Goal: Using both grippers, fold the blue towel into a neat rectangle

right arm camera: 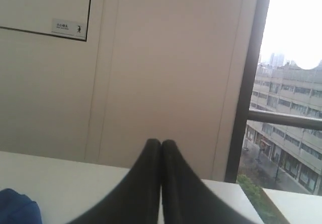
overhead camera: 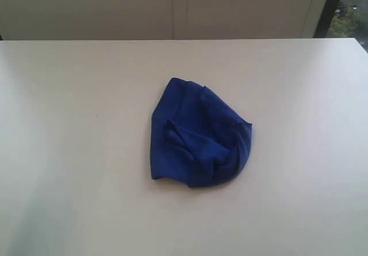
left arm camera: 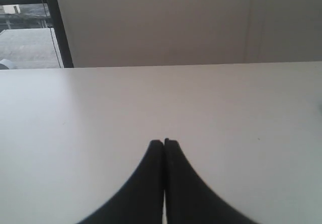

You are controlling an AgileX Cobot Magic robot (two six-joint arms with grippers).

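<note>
The blue towel [overhead camera: 198, 134] lies crumpled in a loose heap near the middle of the white table [overhead camera: 69, 152], with folds and ridges across its top. Neither arm shows in the exterior view. In the left wrist view my left gripper [left arm camera: 164, 142] is shut, its black fingers pressed together above bare tabletop, with no cloth near it. My right gripper [right arm camera: 161, 142] is also shut and holds nothing; it points toward the wall beyond the table. A small edge of the blue towel [right arm camera: 17, 208] shows at the corner of the right wrist view.
A pale panelled wall [overhead camera: 172, 8] runs behind the table's far edge. A dark window frame [right arm camera: 249, 83] stands at the right with buildings outside. Another window [left arm camera: 30, 27] shows past the table's far left corner.
</note>
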